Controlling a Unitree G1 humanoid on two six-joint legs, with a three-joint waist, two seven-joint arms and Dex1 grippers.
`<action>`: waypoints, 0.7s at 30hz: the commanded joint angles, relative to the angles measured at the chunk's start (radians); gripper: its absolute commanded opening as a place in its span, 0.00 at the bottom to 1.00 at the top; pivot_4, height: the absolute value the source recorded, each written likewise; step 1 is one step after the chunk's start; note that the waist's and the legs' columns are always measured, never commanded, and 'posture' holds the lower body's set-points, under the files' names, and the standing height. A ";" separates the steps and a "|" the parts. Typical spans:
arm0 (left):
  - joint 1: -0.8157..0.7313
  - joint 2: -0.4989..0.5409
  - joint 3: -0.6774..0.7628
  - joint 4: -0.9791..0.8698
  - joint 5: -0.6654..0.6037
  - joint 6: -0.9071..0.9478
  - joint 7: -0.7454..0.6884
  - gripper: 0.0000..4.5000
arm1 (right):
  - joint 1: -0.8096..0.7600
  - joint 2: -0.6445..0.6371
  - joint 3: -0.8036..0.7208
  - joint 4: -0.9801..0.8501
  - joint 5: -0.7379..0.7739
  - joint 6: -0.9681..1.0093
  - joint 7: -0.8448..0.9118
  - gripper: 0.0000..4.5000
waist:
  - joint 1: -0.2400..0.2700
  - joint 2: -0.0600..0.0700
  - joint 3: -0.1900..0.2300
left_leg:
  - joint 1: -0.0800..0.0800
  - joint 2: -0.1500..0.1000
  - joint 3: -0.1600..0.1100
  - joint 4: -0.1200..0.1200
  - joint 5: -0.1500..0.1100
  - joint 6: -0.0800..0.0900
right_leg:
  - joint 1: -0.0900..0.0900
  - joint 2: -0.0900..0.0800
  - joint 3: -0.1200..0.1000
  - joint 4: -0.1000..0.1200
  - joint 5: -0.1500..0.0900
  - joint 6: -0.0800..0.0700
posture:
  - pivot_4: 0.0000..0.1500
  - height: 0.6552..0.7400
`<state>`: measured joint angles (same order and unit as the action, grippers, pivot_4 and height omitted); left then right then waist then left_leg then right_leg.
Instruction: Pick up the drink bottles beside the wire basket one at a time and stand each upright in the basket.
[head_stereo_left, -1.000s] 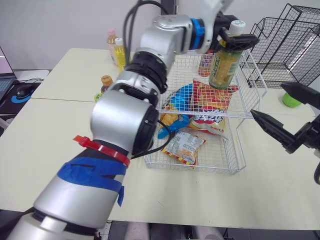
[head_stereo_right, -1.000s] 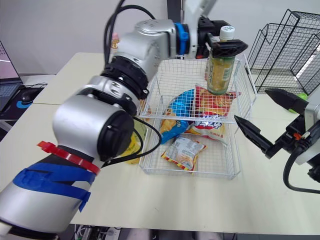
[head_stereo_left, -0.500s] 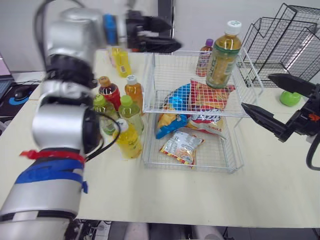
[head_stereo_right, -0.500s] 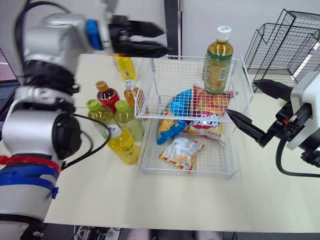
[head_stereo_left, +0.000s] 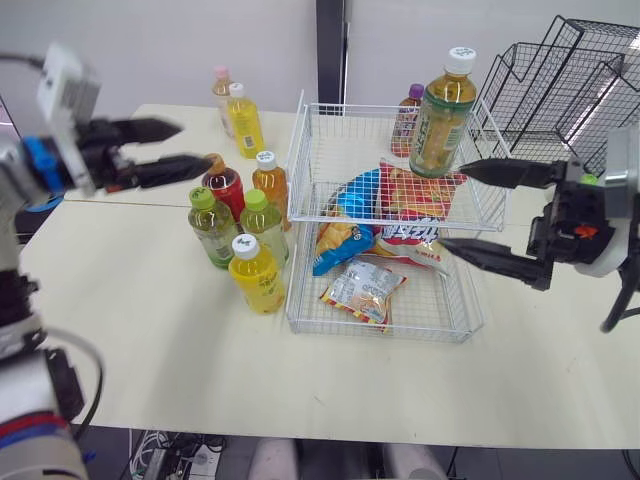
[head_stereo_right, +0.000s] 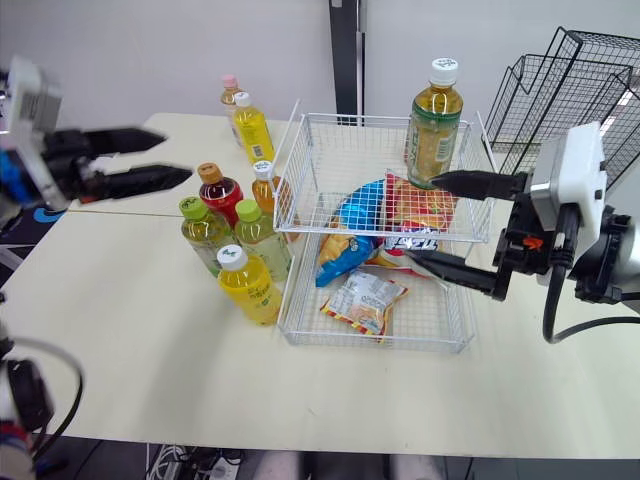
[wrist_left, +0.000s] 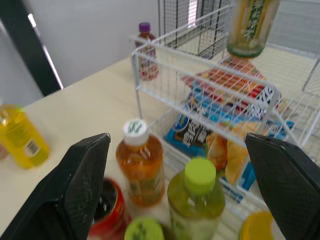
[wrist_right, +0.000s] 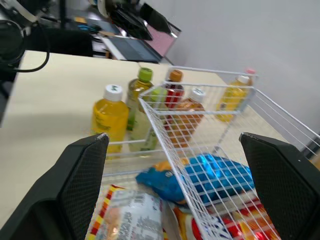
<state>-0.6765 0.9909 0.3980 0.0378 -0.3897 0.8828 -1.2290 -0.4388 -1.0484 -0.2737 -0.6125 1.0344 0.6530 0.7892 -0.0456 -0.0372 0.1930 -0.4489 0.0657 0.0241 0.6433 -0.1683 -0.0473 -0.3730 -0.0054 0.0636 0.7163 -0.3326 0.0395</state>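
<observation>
Eight bottles (head_stereo_left: 262, 225) outside basket (head_stereo_left: 380, 331), one inside

White-coated wire basket (head_stereo_left: 345, 150), glossy plastic drink bottles (head_stereo_left: 256, 275), shiny crinkled foil snack bags (head_stereo_left: 365, 292), smooth matt tabletop (head_stereo_left: 150, 330).

Snack bags (head_stereo_left: 400, 215) across basket (head_stereo_left: 390, 107) floor

This looked like a lab or office test room. Two plain cream tables (head_stereo_left: 150, 330) stood pushed together in front of a bare pale wall (head_stereo_left: 130, 40). A laptop (wrist_right: 137, 49) sat on a desk to one side, near a blue mouse pad (head_stereo_right: 42, 214). Black wire racks (head_stereo_left: 590, 80) stood at the far right. Loose cables (head_stereo_left: 170, 462) lay on the floor under the tables. Drink bottles (head_stereo_left: 240, 220) and a wire basket (head_stereo_left: 330, 150) of snack bags (head_stereo_left: 400, 215) were set out as if for a trial.
</observation>
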 joint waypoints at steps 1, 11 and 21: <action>0.097 -0.011 0.128 -0.089 -0.053 0.011 0.080 0.99 | -0.004 0.035 0.020 -0.040 -0.014 -0.016 -0.010 1.00 | 0.013 0.000 0.000 | 0.000 0.001 -0.001 0.000 0.000 0.000 | 0.000 0.000 -0.001 0.000 0.000 0.000 | 1.00 0.77; 0.288 -0.194 0.152 -0.259 -0.119 0.017 0.349 0.99 | 0.058 0.097 0.055 -0.129 -0.030 0.005 -0.072 1.00 | 0.019 -0.002 -0.001 | -0.002 0.000 -0.002 0.002 0.000 0.001 | 0.001 -0.003 -0.002 0.000 0.000 0.000 | 1.00 0.77; 0.207 -0.390 0.033 -0.326 -0.036 -0.073 0.705 0.99 | 0.011 0.104 0.083 -0.111 -0.039 0.030 -0.078 1.00 | 0.019 -0.003 -0.002 | -0.001 -0.002 -0.001 0.000 0.001 0.002 | 0.000 -0.002 -0.001 0.000 0.000 0.000 | 1.00 0.77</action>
<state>-0.4491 0.6026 0.4364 -0.2417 -0.4399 0.8396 -0.5734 -0.4110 -0.9413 -0.1718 -0.7120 0.9952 0.6881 0.7133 -0.0265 -0.0405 0.1914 -0.4504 0.0638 0.0233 0.6437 -0.1674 -0.0455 -0.3728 -0.0074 0.0629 0.7160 -0.3322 0.0400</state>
